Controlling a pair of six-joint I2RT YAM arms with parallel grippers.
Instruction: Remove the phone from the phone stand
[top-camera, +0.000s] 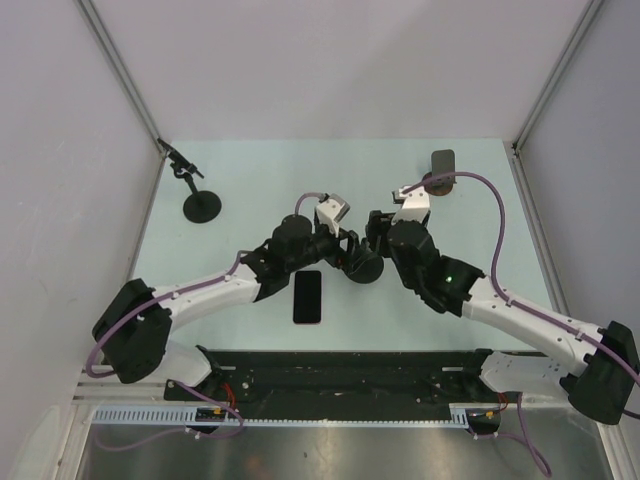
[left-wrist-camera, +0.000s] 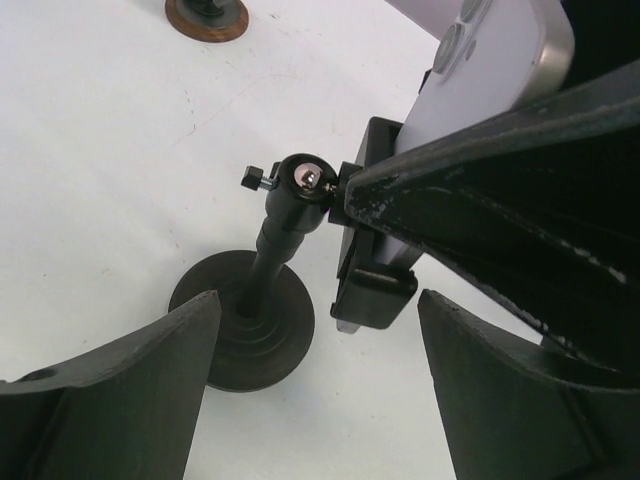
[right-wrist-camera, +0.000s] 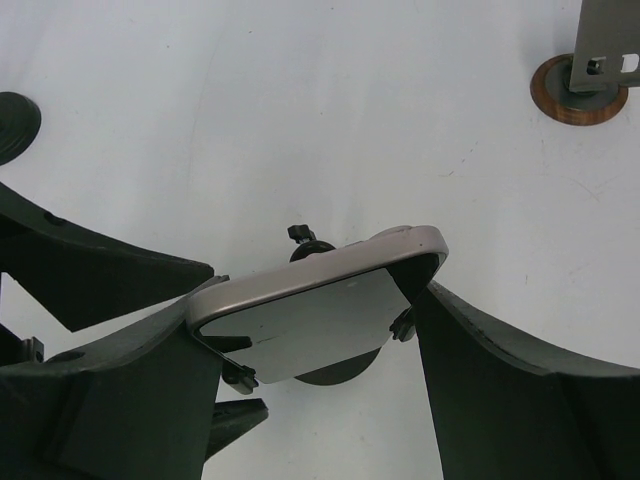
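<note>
A silver-edged phone (right-wrist-camera: 310, 320) sits in the clamp of a black phone stand (left-wrist-camera: 285, 215) with a round base (left-wrist-camera: 245, 325) at the table's middle. My right gripper (right-wrist-camera: 310, 340) is shut on the phone, one finger on each side edge, and the clamp's arms still hold it. In the left wrist view the phone's pale back (left-wrist-camera: 490, 70) shows above the clamp. My left gripper (left-wrist-camera: 315, 390) is open and beside the stand's clamp, holding nothing. In the top view both grippers meet over the stand (top-camera: 365, 268) and hide the phone.
A black phone (top-camera: 307, 296) lies flat on the table just near of the left gripper. An empty black stand (top-camera: 202, 207) is at the back left. A wooden-based stand with a bare grey plate is at the back right. Enclosure walls stand on both sides.
</note>
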